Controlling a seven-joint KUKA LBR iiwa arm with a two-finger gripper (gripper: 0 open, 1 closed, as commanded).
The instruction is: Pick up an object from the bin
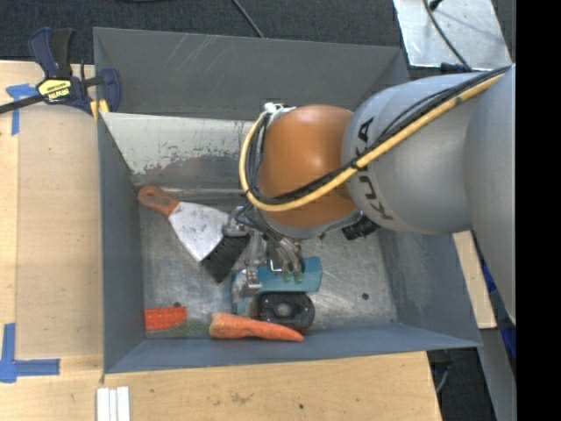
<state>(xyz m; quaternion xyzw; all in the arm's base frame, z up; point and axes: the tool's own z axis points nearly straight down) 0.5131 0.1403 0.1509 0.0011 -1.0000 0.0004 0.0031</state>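
Beside front wall (263, 351): one carrot (256, 327).

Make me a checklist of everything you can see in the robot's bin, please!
Surface: grey metal bin, floor scuffed and speckled.
Job's things: teal-blue thing just below the gripper; whether it is held cannot be told.
Clutter: black round thing touching the teal one; orange carrot along the front wall; red block front left; scraper with a brown handle; black piece beside it.
Grippers: gripper low in the bin's middle, under the orange cover.
Cables: yellow cable along the arm.
Surroundings: dark floor behind the bin.
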